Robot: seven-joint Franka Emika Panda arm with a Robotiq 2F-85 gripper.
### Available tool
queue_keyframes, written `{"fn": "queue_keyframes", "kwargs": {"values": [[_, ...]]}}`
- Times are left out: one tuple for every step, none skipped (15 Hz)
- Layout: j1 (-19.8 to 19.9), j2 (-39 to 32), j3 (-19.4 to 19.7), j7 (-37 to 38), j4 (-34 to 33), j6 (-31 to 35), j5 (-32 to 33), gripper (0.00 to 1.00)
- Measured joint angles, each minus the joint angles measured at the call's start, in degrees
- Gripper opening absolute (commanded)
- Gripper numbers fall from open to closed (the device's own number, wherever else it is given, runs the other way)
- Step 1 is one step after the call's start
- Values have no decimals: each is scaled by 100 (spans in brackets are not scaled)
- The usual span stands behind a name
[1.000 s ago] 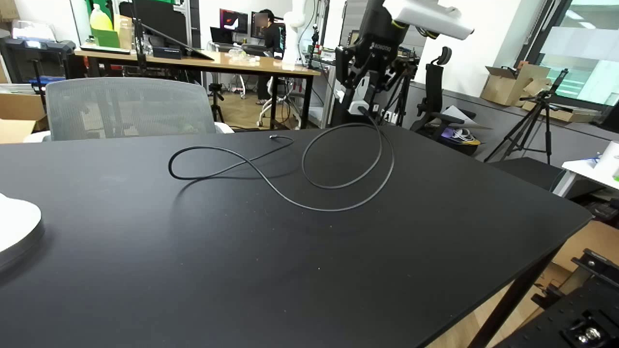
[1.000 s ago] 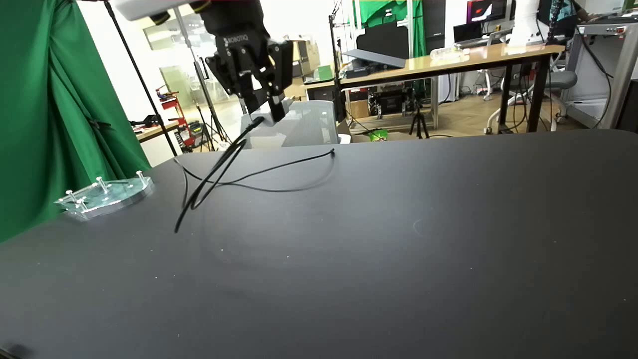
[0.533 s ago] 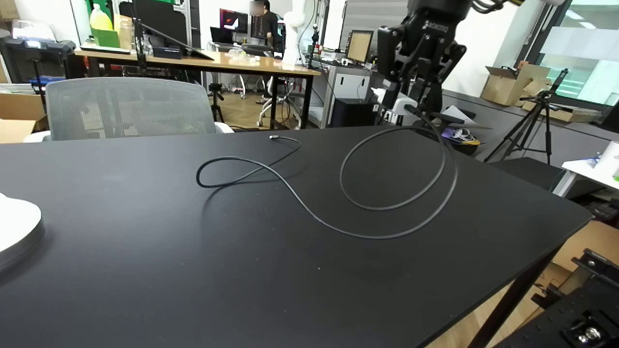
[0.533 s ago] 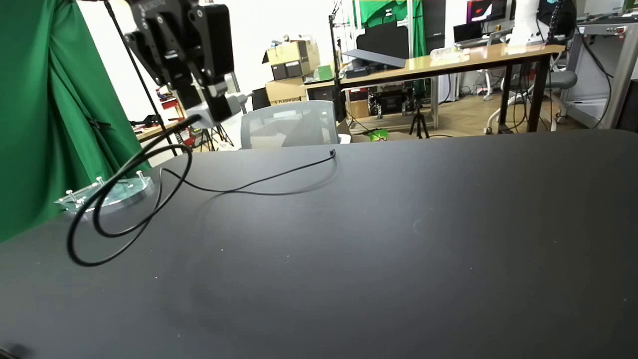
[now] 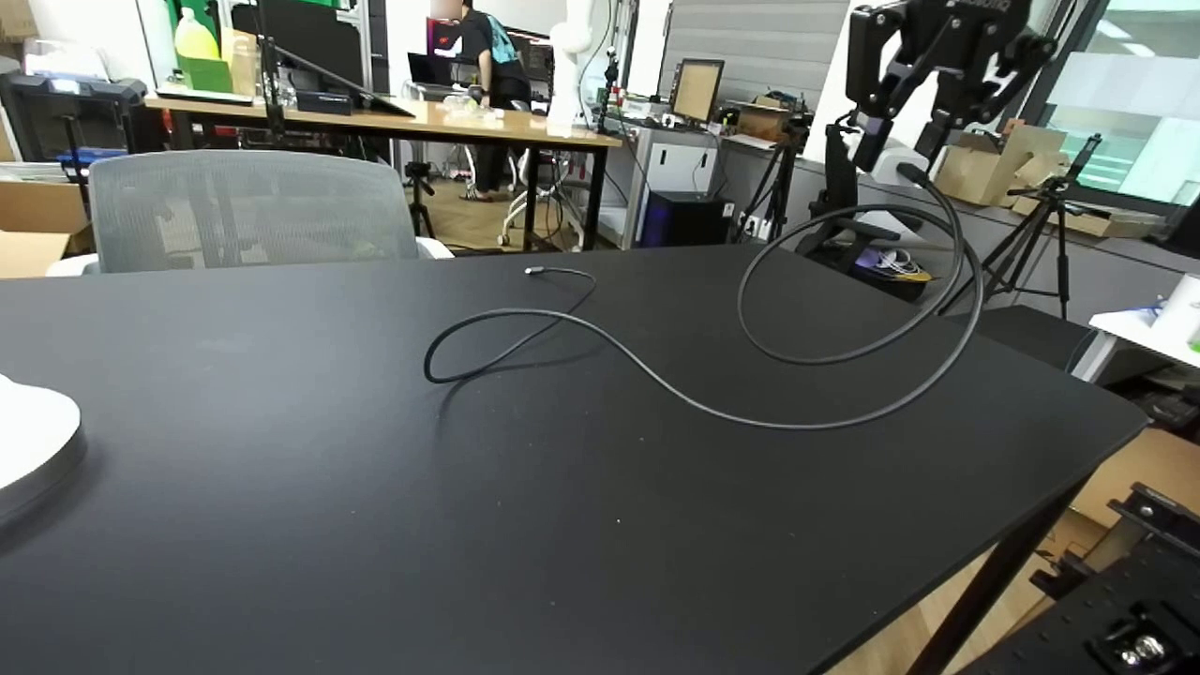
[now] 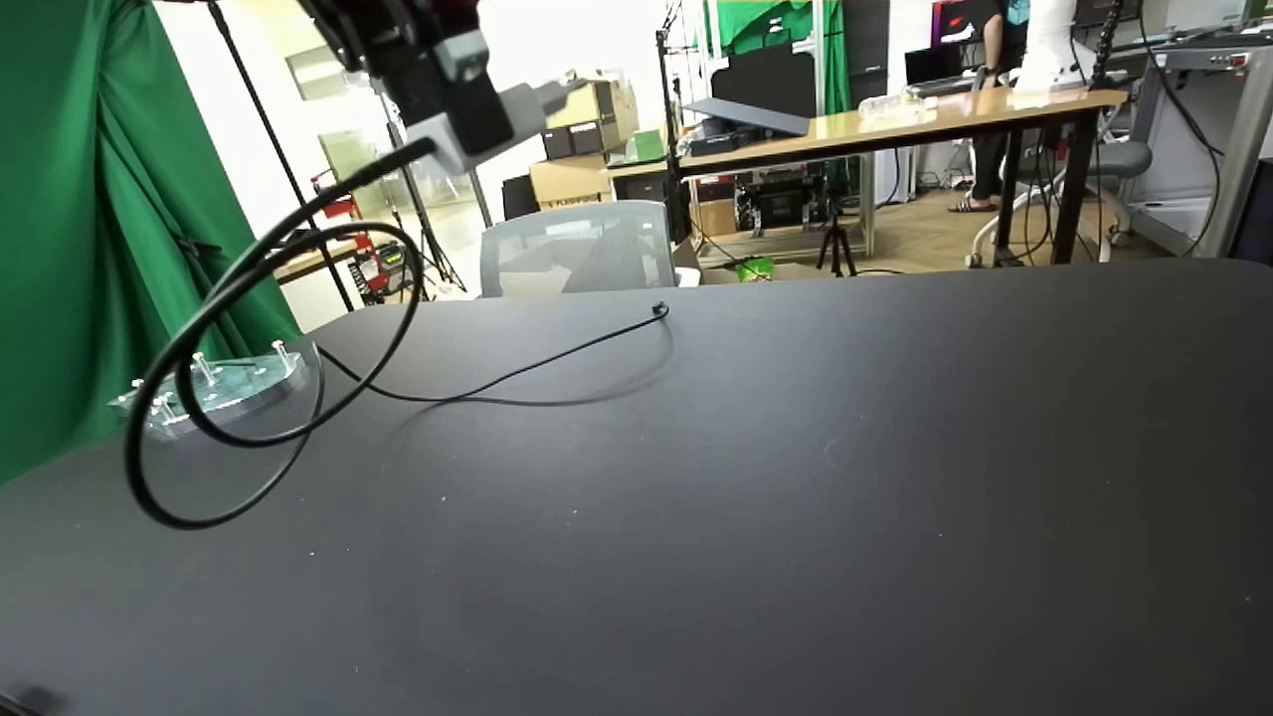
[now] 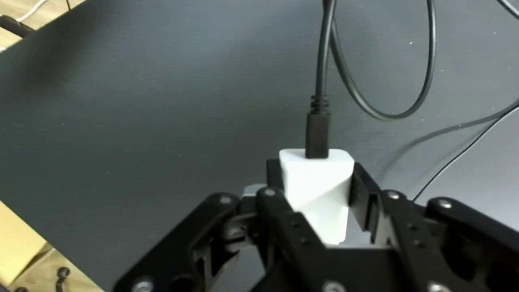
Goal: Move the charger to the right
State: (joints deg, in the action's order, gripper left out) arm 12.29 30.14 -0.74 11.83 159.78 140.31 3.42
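Two fingers of my gripper are clamped on the white block of the charger, so I hold it in the air over the black tbl., approx. upper right in an exterior view. From there the black cable hangs w/ loose loops, and its free end lies on the tbl. near the gray chair.

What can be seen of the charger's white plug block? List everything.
The white plug block is boxy, rounded at the corners, seemingly smooth plastic. The black cable is plugged into one end; in an exterior view, a narrower part juts from the opposite end. The hand grips two opposite sides, holding it above the table, cable end lower in both exterior views.
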Motion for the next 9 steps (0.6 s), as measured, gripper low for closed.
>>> {"fn": "queue_keyframes", "kwargs": {"values": [[176, -63, 42, 79, 0, 78, 6, 18], [337, -159, 103, 151, -4, 162, 5, 18], [475, -289, 165, 227, -18, 262, 0, 18], [595, -466, 222, 334, -42, 405, -9, 18], [676, -670, 266, 441, -81, 572, -18, 18], [711, -890, 299, 513, -133, 741, -36, 18], [699, -1139, 328, 521, -208, 902, -80, 18], [651, -1390, 353, 504, -311, 1035, -144, 18], [565, -1665, 377, 469, -449, 1165, -230, 18]]}}
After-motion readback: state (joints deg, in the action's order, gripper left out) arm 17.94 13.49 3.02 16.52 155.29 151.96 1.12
